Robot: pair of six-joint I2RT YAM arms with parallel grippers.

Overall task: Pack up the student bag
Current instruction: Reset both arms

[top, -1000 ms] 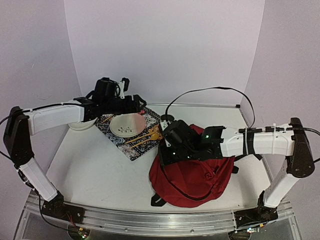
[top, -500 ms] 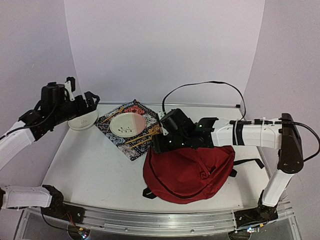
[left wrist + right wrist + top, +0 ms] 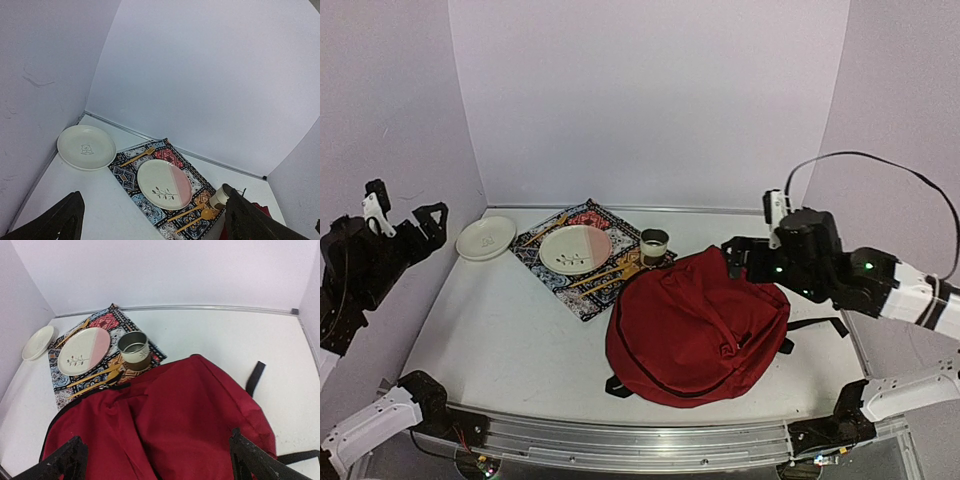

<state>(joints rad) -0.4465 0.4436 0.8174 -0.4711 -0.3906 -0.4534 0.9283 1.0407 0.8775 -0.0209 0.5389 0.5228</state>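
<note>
Risk: dark-red fabric backpack point(image 3: 695, 320) is lying just beside small metal cup point(image 3: 654, 245); tugging it could be tipping that cup. Left claw point(image 3: 405, 210) and right claw point(image 3: 755, 235) are hanging open, empty.

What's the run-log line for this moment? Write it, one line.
left gripper: open, empty | right gripper: open, empty, over student bag | student bag: lying ungripped

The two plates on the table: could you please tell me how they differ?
The left plate is plain off-white with a small mark at its centre; the mat plate is half cream, half pink, with a leafy sprig. The left plate lies on the bare table; the mat plate lies on the patterned mat, with golden cutlery beside it. Both are round, face up and empty.
</note>
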